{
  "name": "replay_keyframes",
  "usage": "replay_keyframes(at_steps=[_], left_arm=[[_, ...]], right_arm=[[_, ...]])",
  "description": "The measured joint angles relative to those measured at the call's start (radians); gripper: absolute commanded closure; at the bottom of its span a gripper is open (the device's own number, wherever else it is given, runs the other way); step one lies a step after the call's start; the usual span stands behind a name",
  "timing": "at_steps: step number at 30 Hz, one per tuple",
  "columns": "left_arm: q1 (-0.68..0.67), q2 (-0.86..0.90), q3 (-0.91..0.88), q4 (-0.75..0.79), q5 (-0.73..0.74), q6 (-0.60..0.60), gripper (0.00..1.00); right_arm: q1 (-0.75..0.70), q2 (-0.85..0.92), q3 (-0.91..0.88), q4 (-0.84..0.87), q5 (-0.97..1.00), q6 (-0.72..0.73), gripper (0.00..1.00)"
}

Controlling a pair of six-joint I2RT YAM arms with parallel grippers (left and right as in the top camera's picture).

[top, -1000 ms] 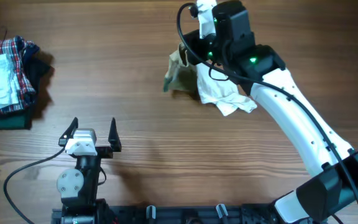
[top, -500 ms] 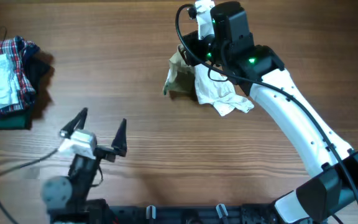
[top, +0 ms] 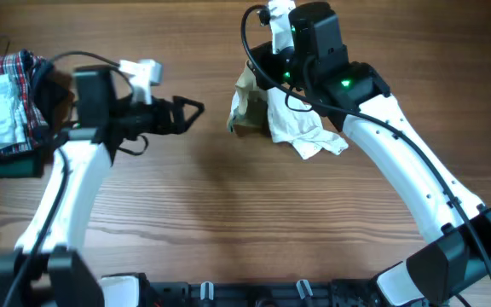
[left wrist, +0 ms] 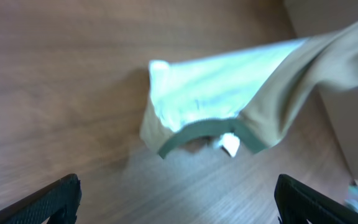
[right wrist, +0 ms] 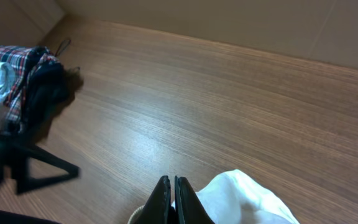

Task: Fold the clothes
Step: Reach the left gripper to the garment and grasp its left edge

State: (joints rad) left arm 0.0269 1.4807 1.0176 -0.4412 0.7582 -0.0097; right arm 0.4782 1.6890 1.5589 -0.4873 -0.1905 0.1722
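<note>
A: Now, the position of the clothes [top: 307, 132] is to be stated.

B: They are found toward the far side of the table [top: 228, 213], bunched and not spread. The upper part is lifted and held by the right gripper [right wrist: 173, 200], whose jaws are seen pinched shut on the fabric; the white lower part is draped onto the wood; the tan part with its green trim hangs on the side nearer the left arm.

A: What has been altered within the last second?

B: Only the left gripper [top: 190, 115] has been moved; it was parked near the front edge and has been swung up and across, past the stack [top: 7, 111], so that it is now pointed at the tan side of the clothes; a clear gap is left between them. Its jaws are held wide with nothing in them; in the left wrist view the green-trimmed edge is framed between the two fingertips. The right arm has been kept in place, grip unchanged.

A: Bearing on the task?

B: No fold has been made. It is judged that a second hold on the hanging edge is being prepared, so that the clothes can be stretched flat between both arms; closure on a loose single layer is noted as the risk.
</note>
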Motion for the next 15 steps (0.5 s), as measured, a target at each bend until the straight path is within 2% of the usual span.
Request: replay_keyframes(at_steps=[4, 7, 15], left_arm=[[-0.105, 0.138, 0.0, -0.001, 0.03, 0.065, 0.0], [-0.16, 0.144, 0.0, 0.0, 0.02, 0.123, 0.0], [-0.294, 0.179, 0.0, 0.039, -0.262, 0.164, 0.01]], right_arm=[[0.0, 0.0, 0.0, 0.0, 0.004, 0.0, 0.96], [0.0, 0.0, 0.0, -0.001, 0.005, 0.0, 0.96], [0.0, 0.0, 0.0, 0.0, 0.015, 0.0, 0.96]])
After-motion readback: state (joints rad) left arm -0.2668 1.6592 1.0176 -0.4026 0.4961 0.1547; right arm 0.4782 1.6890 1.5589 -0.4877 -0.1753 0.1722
